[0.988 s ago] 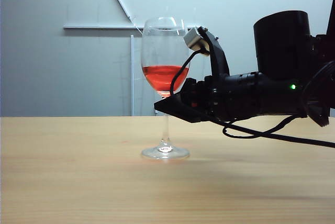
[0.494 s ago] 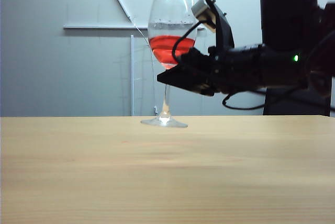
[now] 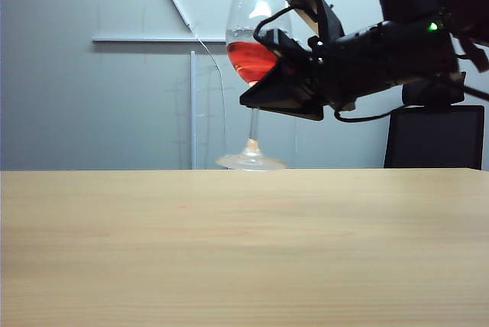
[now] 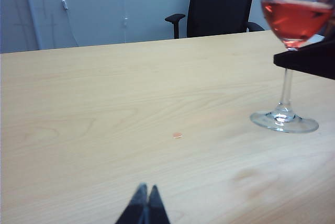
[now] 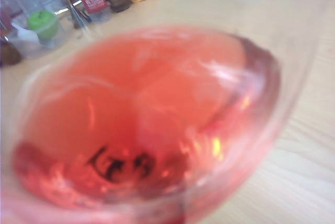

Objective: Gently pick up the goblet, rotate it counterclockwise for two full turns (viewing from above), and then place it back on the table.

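Tall clear glass goblet (image 3: 256, 37) w/ red liquid hangs above the beige wood-grain table (image 3: 244, 250), foot clear of it. Right gripper (image 3: 267, 94) pinches it at the stem top, just under the bowl. Fragile, slick, top-heavy; liquid will slosh, so grip near the bowl. Left gripper (image 4: 145, 203) sits closed and empty, low over the table, well apart from the goblet.

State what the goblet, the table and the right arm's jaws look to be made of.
Goblet: clear glass, glossy; the wall shows through it and highlights glint on bowl and foot. Table: light wood or wood-look laminate, matte; grain lines, hardly any glare. Right gripper, at the stem: its jaws look like black matte plastic, though that is uncertain.
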